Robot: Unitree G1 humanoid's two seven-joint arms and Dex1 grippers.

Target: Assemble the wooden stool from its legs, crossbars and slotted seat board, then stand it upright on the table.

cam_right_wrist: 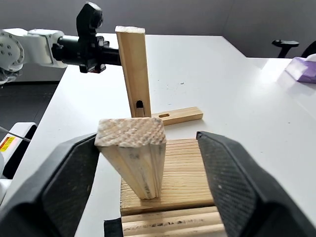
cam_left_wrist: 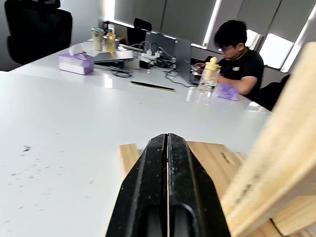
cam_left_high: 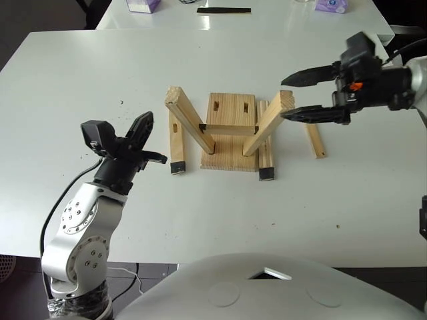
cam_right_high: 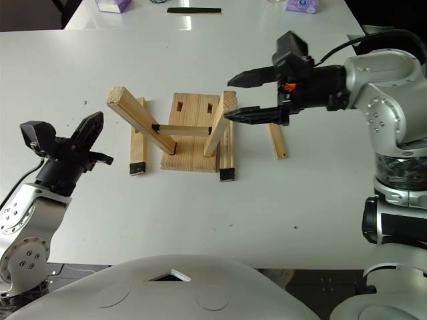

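The slotted seat board (cam_left_high: 230, 155) lies flat mid-table. Two legs stand slanted in its slots, the left leg (cam_left_high: 190, 121) and the right leg (cam_left_high: 270, 123), joined by a crossbar (cam_left_high: 230, 127). My right gripper (cam_left_high: 285, 99) is open, its fingers either side of the right leg's top end (cam_right_wrist: 131, 133) with gaps showing. A loose leg (cam_left_high: 176, 143) lies left of the board and another loose leg (cam_left_high: 265, 159) along its right edge. A loose crossbar (cam_left_high: 315, 140) lies farther right. My left gripper (cam_left_high: 147, 120) is shut and empty, to the left of the loose leg (cam_left_wrist: 129, 153).
A second table behind carries purple tissue packs (cam_left_high: 143, 5) and a black strip (cam_left_high: 223, 10). The white table (cam_left_high: 80, 80) has wide bare areas to the left and in front of the stool parts. Its near edge runs just behind my left arm.
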